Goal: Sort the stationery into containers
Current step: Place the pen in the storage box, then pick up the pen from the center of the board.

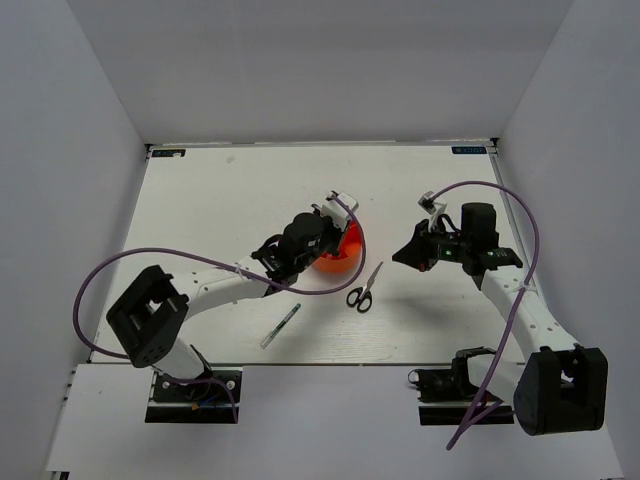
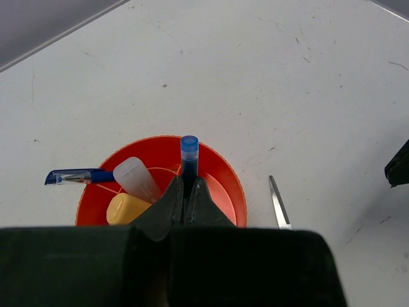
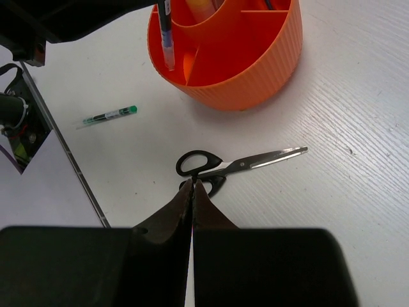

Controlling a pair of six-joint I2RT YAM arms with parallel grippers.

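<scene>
Left gripper [image 2: 186, 193] pinching blue-capped pen [image 2: 189, 147] over tub [image 2: 225, 185]; scissors [image 3: 246, 162] beside

White table [image 1: 250, 190], matte, with faint wood grain and small dark scuffs on top. Enclosed on three sides by plain pale grey walls: left panel [image 1: 60, 150], far panel [image 1: 320, 60], right panel [image 1: 585, 150]. Dark seam [image 1: 320, 143] along the far edge. Small label [image 1: 170, 153] at the far left corner, second label [image 1: 468, 150] at the far right. Lower white ledge [image 1: 330, 400] at the near edge. Even, diffuse light, soft shadows only.
</scene>
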